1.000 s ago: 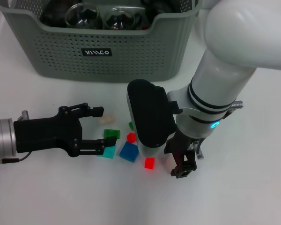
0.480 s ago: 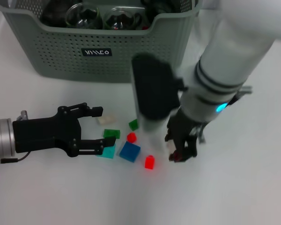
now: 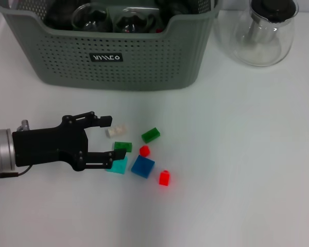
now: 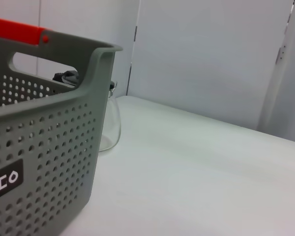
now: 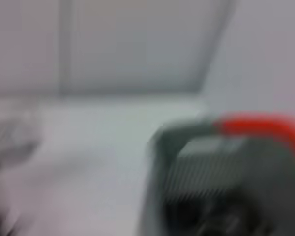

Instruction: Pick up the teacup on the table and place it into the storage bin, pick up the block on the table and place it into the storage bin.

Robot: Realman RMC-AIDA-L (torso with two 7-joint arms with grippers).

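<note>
Beside the blocks, our left gripper [image 3: 109, 137] sits open; next our right one opens.

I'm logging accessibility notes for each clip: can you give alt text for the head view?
The left gripper, open, lies low on the white table beside scattered small blocks: white, green, blue, red. Behind stands the storage bin, with a glass teapot beside it.

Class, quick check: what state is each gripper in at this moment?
Left gripper: open, holding nothing, low over the table by the small blocks.
Right gripper: not in view in the head picture, so its state cannot be told.
</note>
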